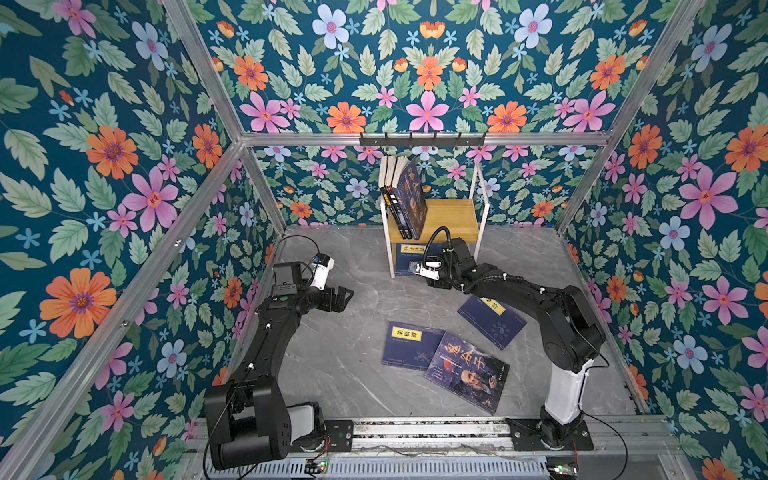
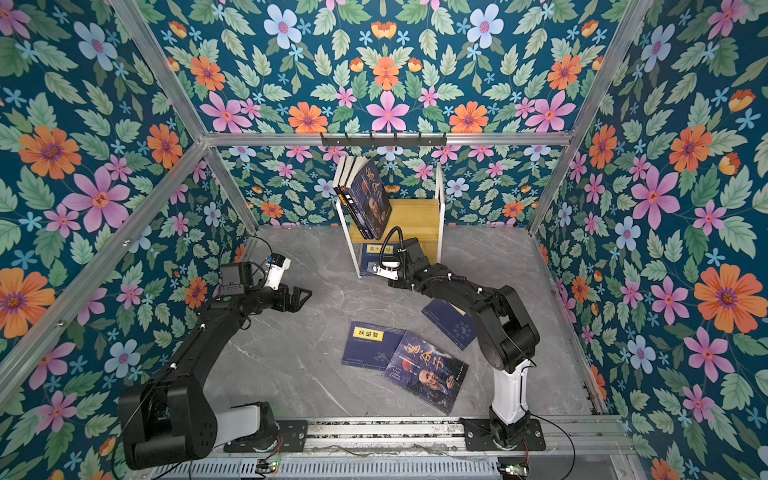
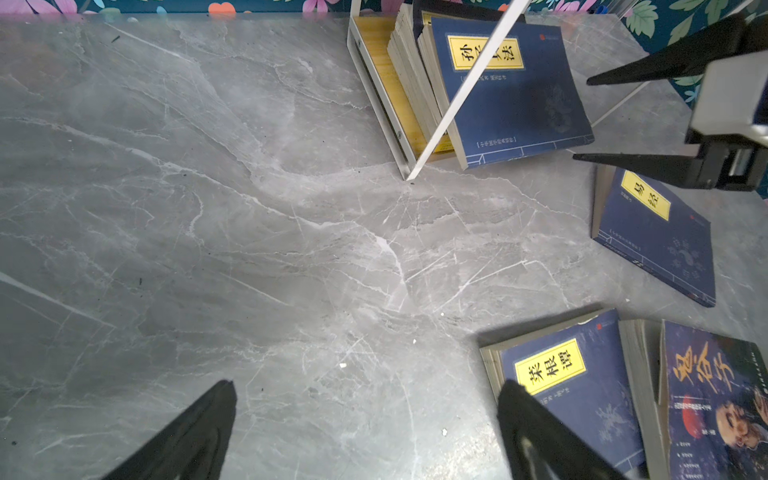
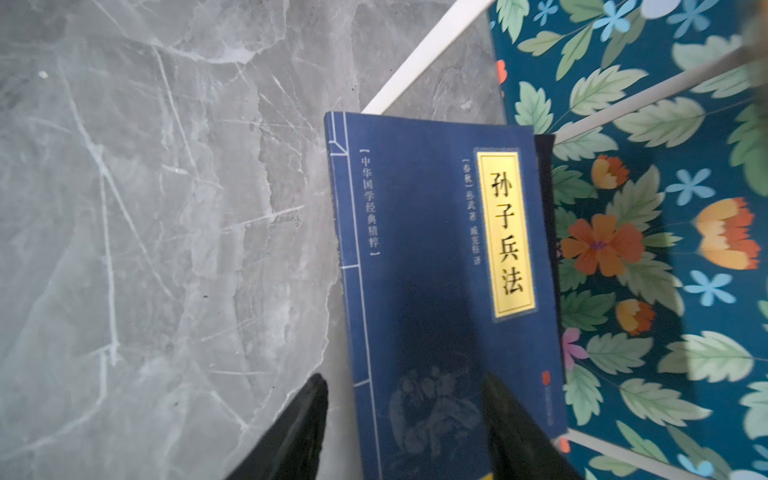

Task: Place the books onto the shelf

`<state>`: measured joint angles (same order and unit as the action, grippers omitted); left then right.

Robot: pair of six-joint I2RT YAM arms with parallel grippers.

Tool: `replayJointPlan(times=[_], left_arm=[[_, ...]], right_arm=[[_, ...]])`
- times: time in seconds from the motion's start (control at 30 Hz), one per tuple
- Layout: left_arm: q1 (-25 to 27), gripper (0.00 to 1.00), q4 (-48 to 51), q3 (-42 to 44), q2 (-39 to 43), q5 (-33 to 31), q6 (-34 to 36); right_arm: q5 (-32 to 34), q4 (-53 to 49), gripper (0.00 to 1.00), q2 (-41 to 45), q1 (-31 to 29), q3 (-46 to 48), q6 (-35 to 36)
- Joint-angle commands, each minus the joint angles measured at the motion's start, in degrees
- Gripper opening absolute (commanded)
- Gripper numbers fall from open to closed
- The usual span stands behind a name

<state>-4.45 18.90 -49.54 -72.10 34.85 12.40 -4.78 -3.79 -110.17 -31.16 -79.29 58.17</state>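
The shelf [image 1: 455, 218] stands at the back middle, with three books [image 1: 405, 195] leaning left on its top board. A navy book with a yellow label [image 4: 436, 270] leans in the lower tier against other books there. My right gripper [image 4: 403, 378] is open just in front of it, one finger beside its spine and the other over its cover. On the floor lie a navy book [image 1: 411, 345], a dark book with a face [image 1: 467, 372] and another navy book [image 1: 492, 320], partly under my right arm. My left gripper [image 3: 368, 384] is open above bare floor.
A black hook rail [image 1: 422, 139] hangs on the back wall above the shelf. Floral walls with aluminium posts close in the grey marble floor [image 1: 332, 357] on three sides. The arms' base rail [image 1: 415, 432] runs along the front edge.
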Motion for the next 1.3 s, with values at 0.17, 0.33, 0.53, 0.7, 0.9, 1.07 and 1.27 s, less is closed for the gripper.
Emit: replayJointPlan(times=[0.17, 0.33, 0.53, 0.7, 0.9, 1.07, 1.27], left_arm=[[-0.30, 1.00, -0.03, -0.08, 0.39, 0.52, 0.21], [-0.47, 1.00, 0.63, -0.57, 0.29, 0.68, 0.16], [-0.59, 1.00, 0.67, -0.74, 0.29, 0.69, 0.08], [-0.63, 1.00, 0.79, -0.73, 0.55, 1.53, -0.23], [-0.65, 1.00, 0.66, -0.56, 0.56, 1.75, -0.14], [-0.58, 1.00, 0.01, -0.50, 0.11, 1.76, -0.52], [-0.65, 1.00, -0.52, 0.06, 0.29, 1.48, -0.43]], right_arm=[[-2.96, -6.13, 0.53, -3.08, 0.84, -4.21, -3.25], [-3.96, -7.61, 0.46, -4.72, 1.80, -6.66, -4.02], [-4.45, -7.90, 0.44, -5.58, 2.49, -8.81, -5.32], [-5.41, -9.18, 0.43, -5.84, 2.51, -9.86, -6.73], [-9.75, -9.55, 0.55, -3.45, 1.34, -7.53, -6.80], [-6.17, -8.14, 0.58, -5.83, 0.56, -7.79, -6.62], [-0.91, -6.19, 0.52, -8.46, 0.51, -10.00, -6.32]])
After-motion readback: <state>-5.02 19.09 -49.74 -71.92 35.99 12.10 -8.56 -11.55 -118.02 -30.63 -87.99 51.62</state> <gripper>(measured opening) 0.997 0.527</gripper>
